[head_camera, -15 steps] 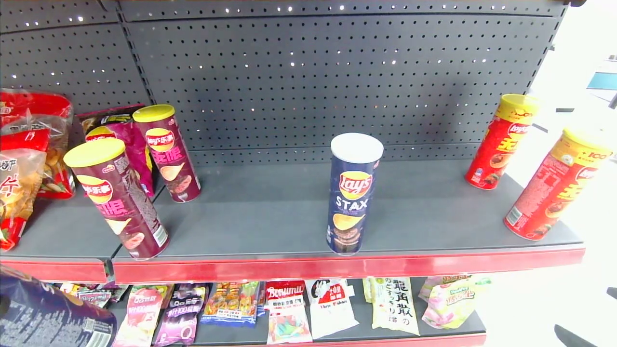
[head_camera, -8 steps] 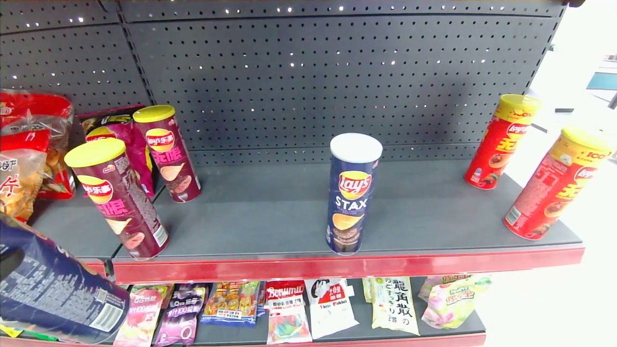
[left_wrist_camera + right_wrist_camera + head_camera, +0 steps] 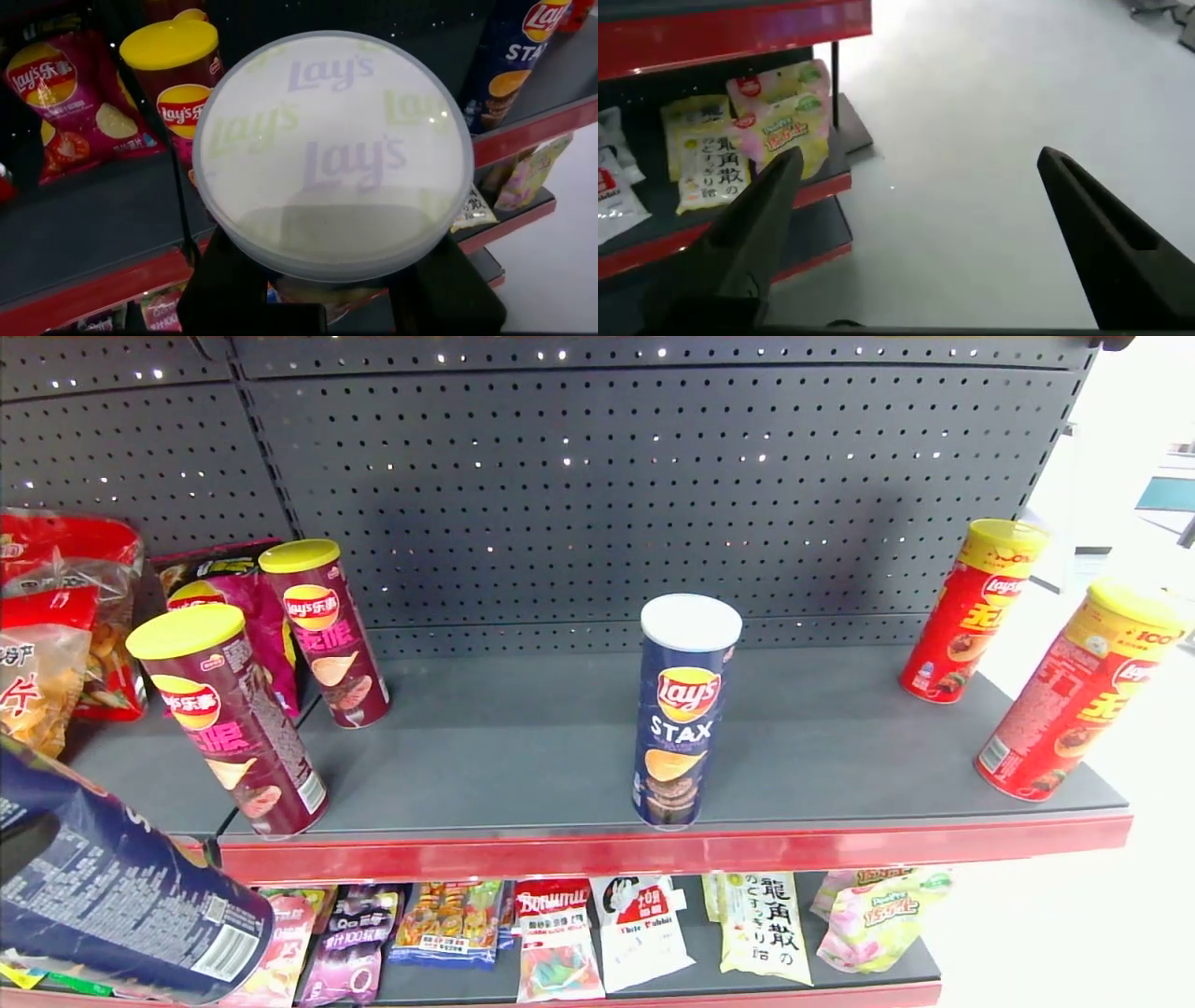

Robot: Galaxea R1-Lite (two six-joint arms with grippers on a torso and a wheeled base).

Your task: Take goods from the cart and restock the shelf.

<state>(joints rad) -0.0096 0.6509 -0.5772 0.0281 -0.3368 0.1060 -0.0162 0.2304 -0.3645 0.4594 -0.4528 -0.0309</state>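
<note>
Gripper (image 3: 332,301) seemingly clamps navy chip can (image 3: 332,154).

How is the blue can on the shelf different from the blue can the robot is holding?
The shelf can stands upright; the held can is tilted. The shelf can rests on the shelf; the held can is in the air, lower left. The shelf can shows its logo; the held can shows small print and a barcode. Both are dark blue tubes with pale lids.

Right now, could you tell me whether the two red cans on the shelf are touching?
Apart. The head view shows bare shelf between the rear red can and the front red can, with a clear gap along their sides.
</note>
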